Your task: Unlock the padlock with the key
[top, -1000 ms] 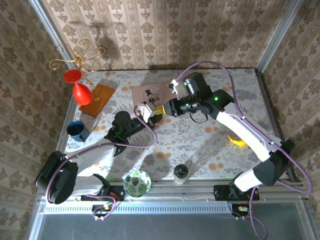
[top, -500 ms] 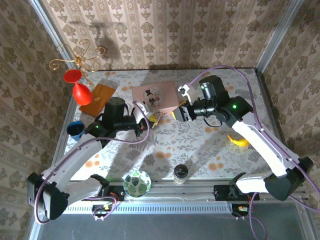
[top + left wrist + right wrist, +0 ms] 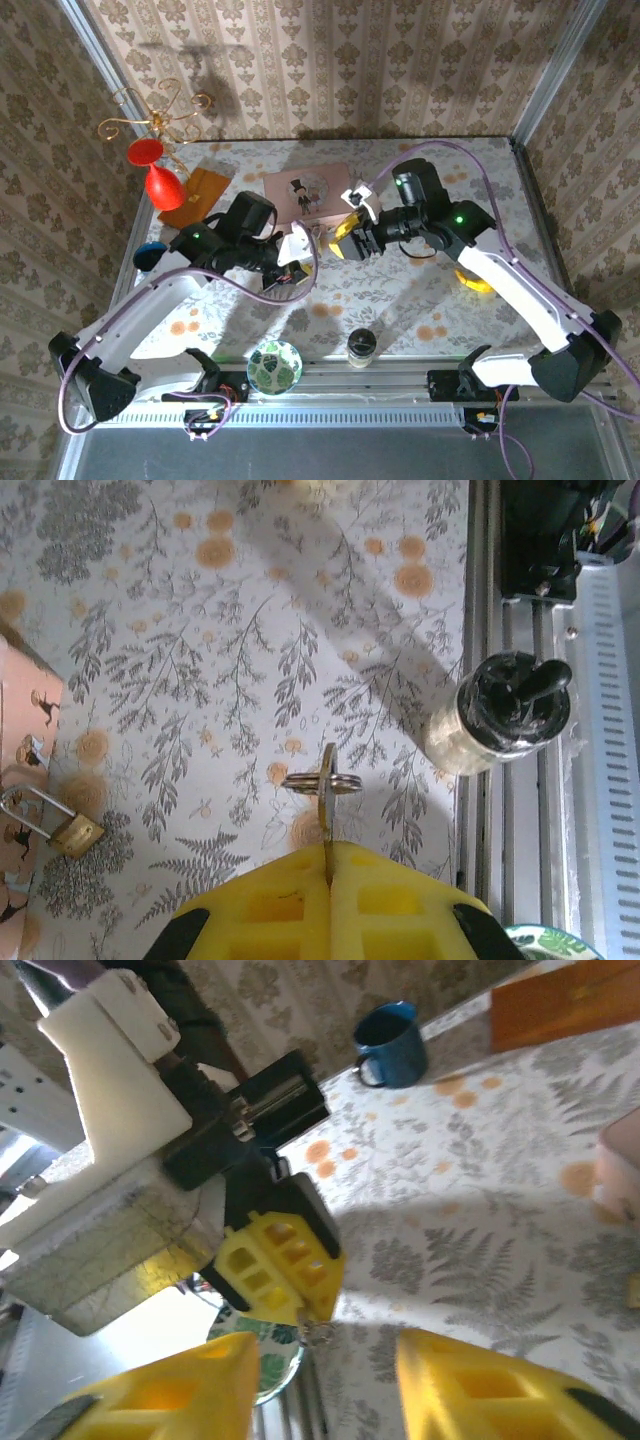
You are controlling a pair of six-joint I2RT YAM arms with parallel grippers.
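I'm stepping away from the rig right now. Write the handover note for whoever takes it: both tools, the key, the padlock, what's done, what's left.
Left tool: shut on the key, with the ring end pointing away from the fingers.
Right tool: open, empty, facing the left tool.
Padlock: lying on the table beside the pink box; shackle looks closed.
Done: key picked up.
Left: steady the padlock, insert the key, turn it, free the shackle.

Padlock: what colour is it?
The padlock is pale brass-coloured metal. It shows most clearly in the left wrist view.
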